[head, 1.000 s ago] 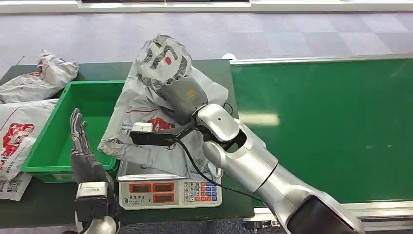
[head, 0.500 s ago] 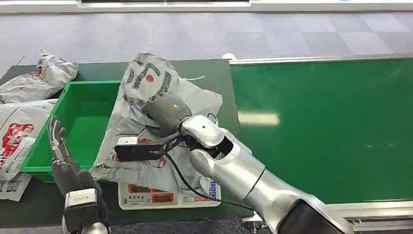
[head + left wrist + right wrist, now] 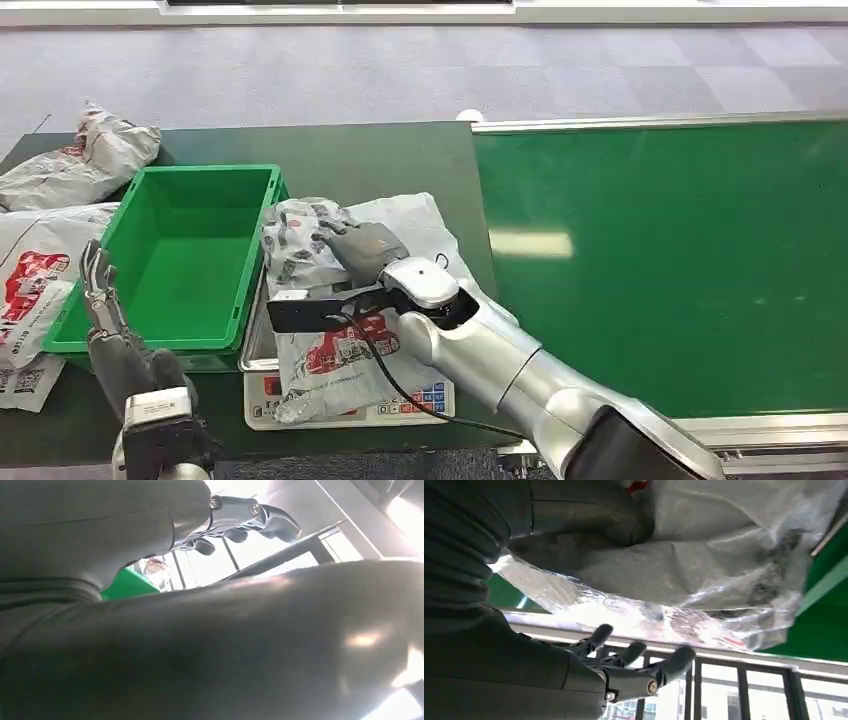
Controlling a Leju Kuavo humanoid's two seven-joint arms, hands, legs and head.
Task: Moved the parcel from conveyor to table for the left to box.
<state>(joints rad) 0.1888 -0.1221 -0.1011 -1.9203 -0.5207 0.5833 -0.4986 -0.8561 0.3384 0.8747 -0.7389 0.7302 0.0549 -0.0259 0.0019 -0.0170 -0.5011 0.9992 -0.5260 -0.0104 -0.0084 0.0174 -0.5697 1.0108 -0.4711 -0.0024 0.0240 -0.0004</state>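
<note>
The parcel [image 3: 345,300] – a crinkled grey plastic mailer with red and black print – is lying across the weighing scale [image 3: 350,400] on the dark surface [image 3: 380,150], its edge touching the wall of the green bin [image 3: 190,255] beside it. The right robot hand [image 3: 365,248] is resting on top of the parcel; in the right wrist view its fingers [image 3: 644,665] are spreading apart, clear of the plastic, gripping nothing. The left robot hand [image 3: 105,300] is hovering upright at the bin's near left corner, fingers straight and holding nothing. More grey parcels [image 3: 60,210] are lying left of the bin – the green conveyor [image 3: 680,260] is stretching away to the right
</note>
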